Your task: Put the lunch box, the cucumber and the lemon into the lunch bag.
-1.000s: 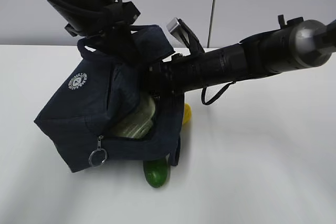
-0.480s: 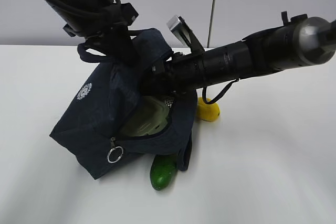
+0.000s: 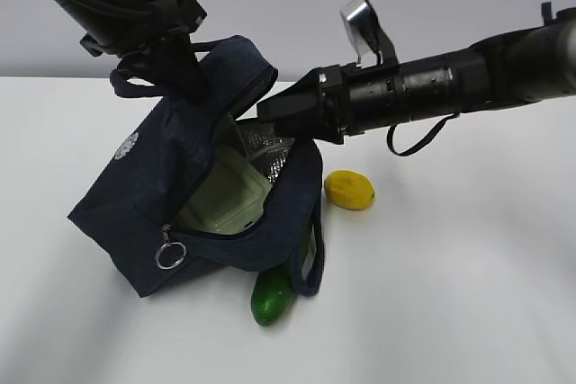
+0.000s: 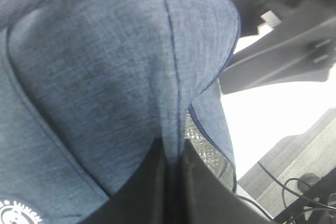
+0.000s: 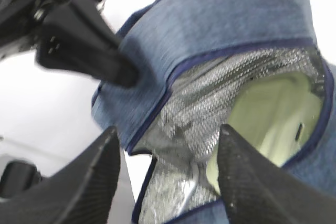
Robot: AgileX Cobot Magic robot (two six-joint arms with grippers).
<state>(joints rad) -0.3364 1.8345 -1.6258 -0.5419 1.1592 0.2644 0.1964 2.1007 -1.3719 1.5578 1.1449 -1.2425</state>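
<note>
- on the white table the lunch bag sits tipped toward the camera, its mouth gaping and the silvery lining showing.
- inside the bag lies the lunch box, its sage-green lid facing the opening; i judge that part of the task done.
- my left gripper is pinched tight on a fold of the bag's navy flap at the top, and it holds the flap up so the mouth is open.
- my right gripper hangs just outside the mouth with its fingers spread wide and nothing between them.
- beside the bag, apart from it on the table, rests the lemon, clear of my right arm and easy to reach.
- under the bag's lower edge pokes the cucumber; its rounded end shows, and more of its length through the loop handle that hangs right by it, so i cannot tell how much of it is pinned.
- for the next pick i judge the lemon the simpler one: i should bring my right gripper down over its short axis with the fingers wide, and close gently since it can roll.
- while i do that, my left grip must not slacken or tilt further, or the flap may drop over the mouth and the lunch box may slide out.
- for the cucumber, i expect to need the bag lifted off it first, and the handle kept out of my fingers.
</note>
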